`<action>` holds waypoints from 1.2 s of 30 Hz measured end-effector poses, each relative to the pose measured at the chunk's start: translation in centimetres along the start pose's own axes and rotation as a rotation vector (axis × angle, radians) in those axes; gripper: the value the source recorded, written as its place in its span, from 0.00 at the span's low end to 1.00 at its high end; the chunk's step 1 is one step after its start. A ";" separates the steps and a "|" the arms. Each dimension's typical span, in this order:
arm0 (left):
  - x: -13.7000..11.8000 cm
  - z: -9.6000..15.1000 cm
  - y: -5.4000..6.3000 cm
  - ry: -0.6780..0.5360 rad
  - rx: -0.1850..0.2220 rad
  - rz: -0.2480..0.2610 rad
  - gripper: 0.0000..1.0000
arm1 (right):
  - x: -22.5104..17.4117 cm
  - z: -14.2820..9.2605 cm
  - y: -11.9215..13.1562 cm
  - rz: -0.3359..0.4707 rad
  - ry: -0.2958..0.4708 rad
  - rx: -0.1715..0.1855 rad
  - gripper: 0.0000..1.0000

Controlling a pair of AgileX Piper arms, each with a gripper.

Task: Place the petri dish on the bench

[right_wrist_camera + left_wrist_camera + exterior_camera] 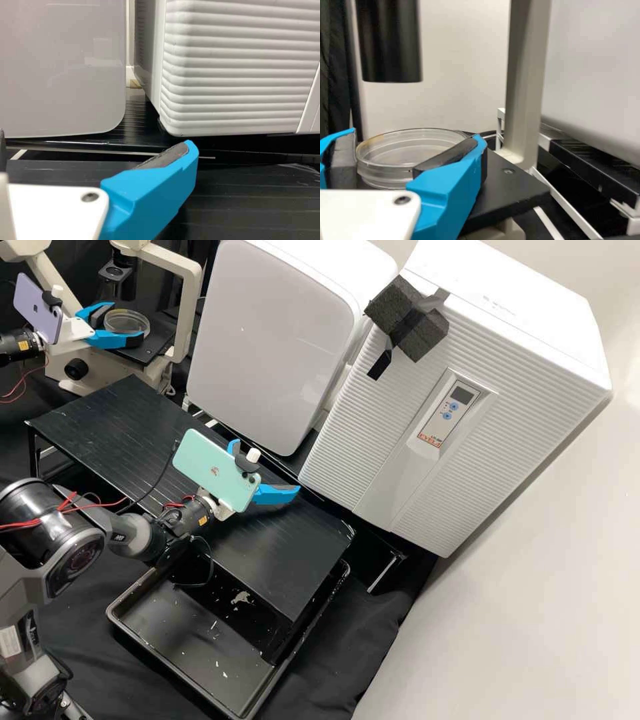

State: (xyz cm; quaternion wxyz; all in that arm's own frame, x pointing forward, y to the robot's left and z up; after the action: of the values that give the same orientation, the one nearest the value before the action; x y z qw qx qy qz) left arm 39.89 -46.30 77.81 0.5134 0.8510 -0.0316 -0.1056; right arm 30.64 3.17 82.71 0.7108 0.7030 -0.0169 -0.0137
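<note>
Clock directions are taken from the middle of the high view. Nearest, at seven o'clock, lies a shallow black tray with pale flecks on its floor. Its far side runs beneath a raised black bench top, finely grooved, which stretches from near the centre out towards ten o'clock.

Above this bench top, just off centre towards nine o'clock, is the right gripper, behind a mint-green phone mounted on its arm. Its two blue fingers stand wide apart, with nothing held between them.

Farther off, at two o'clock, stands a white ribbed cabinet with a small control panel; a dark foam block is taped to it at one o'clock. At eleven o'clock, beside it, is a white cabinet with a smooth grey front.

Between ten and eleven o'clock is the left gripper, with a lilac phone on its arm. Its fingers are partly closed, their dark pads against opposite sides of a clear, round petri dish. The dish is roughly level over the black stage of a beige microscope; whether it touches the stage cannot be told. In the left wrist view, a black cylinder hangs above the dish.
</note>
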 end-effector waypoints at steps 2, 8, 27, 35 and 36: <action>-0.6 0.2 0.1 -0.005 -0.004 -0.009 0.00 | 0.0 0.0 0.0 0.000 0.000 0.000 1.00; -2.7 0.3 0.7 -0.016 -0.020 -0.029 0.00 | 0.0 0.0 0.0 0.000 0.000 0.000 1.00; -5.5 -0.7 2.4 0.047 -0.054 -0.042 0.00 | 0.0 0.0 0.0 0.000 0.000 0.000 1.00; -6.3 -2.0 3.6 0.116 -0.064 -0.026 0.00 | 0.0 0.0 0.0 0.000 0.000 0.000 1.00; -6.3 -2.0 3.6 0.116 -0.064 -0.026 0.00 | 0.0 0.0 0.0 0.000 0.000 0.000 1.00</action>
State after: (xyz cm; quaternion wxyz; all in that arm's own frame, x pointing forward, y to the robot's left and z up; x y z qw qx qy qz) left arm 34.35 -45.22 82.81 0.5398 0.8393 0.0127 -0.0638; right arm 30.64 3.17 82.71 0.7108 0.7030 -0.0169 -0.0137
